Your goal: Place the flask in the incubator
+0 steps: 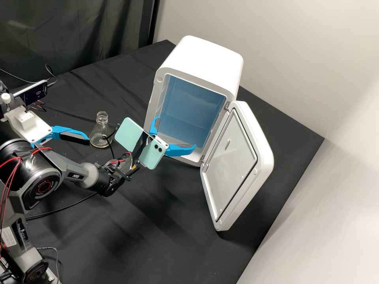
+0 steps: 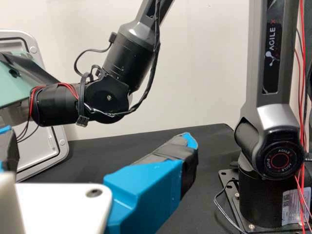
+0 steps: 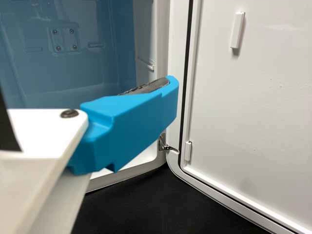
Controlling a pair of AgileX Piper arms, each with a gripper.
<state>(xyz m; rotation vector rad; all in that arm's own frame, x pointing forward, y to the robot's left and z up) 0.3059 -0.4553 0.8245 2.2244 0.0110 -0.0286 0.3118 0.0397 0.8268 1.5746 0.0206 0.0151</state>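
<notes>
A clear conical flask point(image 1: 100, 136) with a little amber liquid stands upright on the black bench, left of the white incubator point(image 1: 205, 59). The incubator's door point(image 1: 237, 157) hangs wide open and shows a pale blue chamber point(image 3: 58, 48). My left gripper point(image 1: 65, 141) is just left of the flask, open, holding nothing; one blue finger point(image 2: 156, 175) ends close beside the glass. My right gripper point(image 1: 175, 132) is open and unladen at the lower front of the chamber opening. One of its blue fingers point(image 3: 127, 122) sits near the hinge side, by the door's inner panel point(image 3: 243, 97).
The right arm's forearm and elbow point(image 2: 97, 92) cross the bench in front of the flask. An arm base point(image 2: 273, 146) stands at the near left. A phone mounted on my left gripper's wrist, with cables, is at the back left. The bench edge point(image 1: 276, 221) runs below the open door.
</notes>
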